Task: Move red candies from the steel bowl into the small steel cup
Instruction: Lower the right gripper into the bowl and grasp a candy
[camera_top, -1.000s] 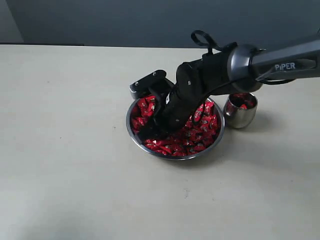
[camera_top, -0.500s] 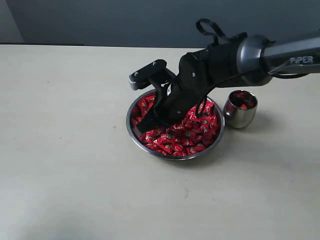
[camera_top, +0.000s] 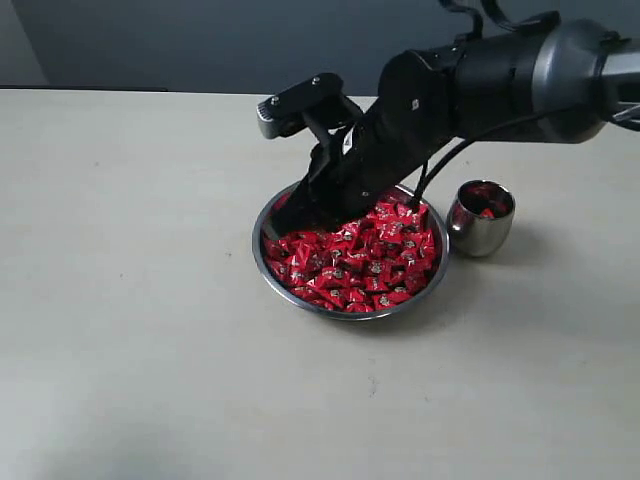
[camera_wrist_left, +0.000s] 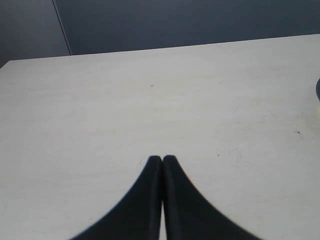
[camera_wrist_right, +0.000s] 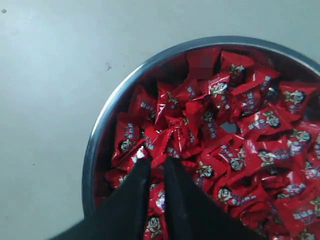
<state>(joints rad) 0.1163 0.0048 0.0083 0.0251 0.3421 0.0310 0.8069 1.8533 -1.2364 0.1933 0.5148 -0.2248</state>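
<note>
Two black fingers (camera_wrist_right: 127, 200) of the right gripper (camera_wrist_right: 157, 162) stand almost together, with only a thin slit between them. Red shows in that slit right at the tips. I cannot tell whether it is a wrapper pinched there or just the heap below.

The gripper hangs above the left side of the steel bowl (camera_top: 256, 245), as the exterior view shows it. The bowl is heaped with red candies (camera_top: 372, 262). The small steel cup (camera_top: 480, 228) stands just beside the bowl on its right, not touching it, with a few red pieces already inside.

The likeliest failure is a weak hold. A candy caught only by a corner of slick foil could slip out on the way across the bowl. If nothing is caught, the trip is wasted. The cup's mouth is narrow, so an off-centre release may bounce off the rim onto the table (camera_top: 150, 320). A low approach could also knock the cup over.

The left gripper (camera_wrist_left: 162, 159) has its jaws pressed together over bare table and seems unlikely to interfere.
</note>
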